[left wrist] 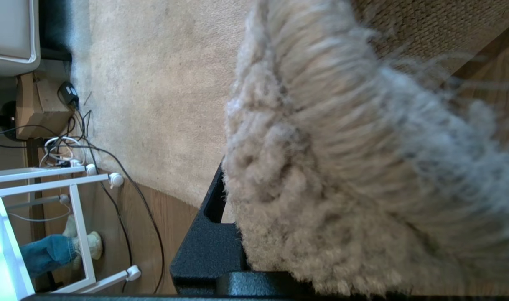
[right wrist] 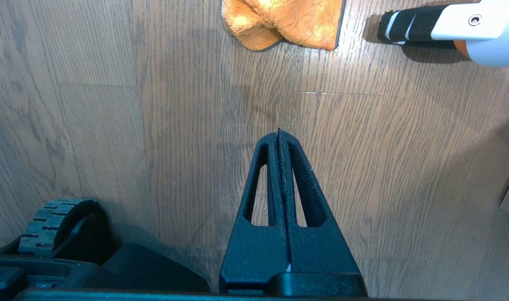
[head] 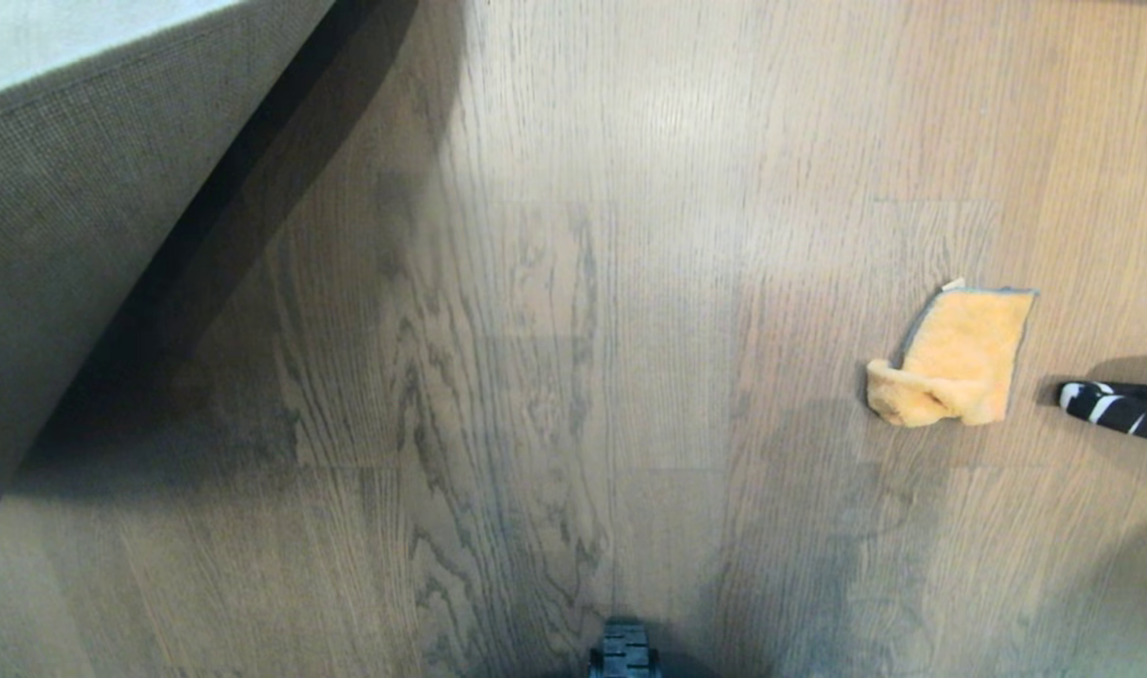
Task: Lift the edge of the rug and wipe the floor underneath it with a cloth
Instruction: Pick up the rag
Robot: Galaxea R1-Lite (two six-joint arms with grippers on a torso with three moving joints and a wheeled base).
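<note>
At the far left of the head view, the rug edge (head: 112,217) is raised off the floor (head: 573,377), its tan woven backing turned toward you with a dark shadowed gap beneath. Your left end effector (left wrist: 237,234) is clamped on that edge: in the left wrist view the pile bulges over one black finger and hides the other. That hold is your main risk. The rug is large and probably heavy, and only a bunched fold of pile shows in the grip, so a tug or a sideways swing could let it slip and drop back over the strip you mean to wipe.

The cloth (head: 955,358) lies crumpled on the bare floor well to the right, far from the rug, just beside a black-and-white striped handle (head: 1115,410). Your right end effector (right wrist: 279,133) hangs clenched and empty above the planks, short of the cloth. Spread it before you descend, or it will only push the cloth along. Approach from the near side, too; otherwise you may knock the handle or pinch it together with the cloth.
</note>
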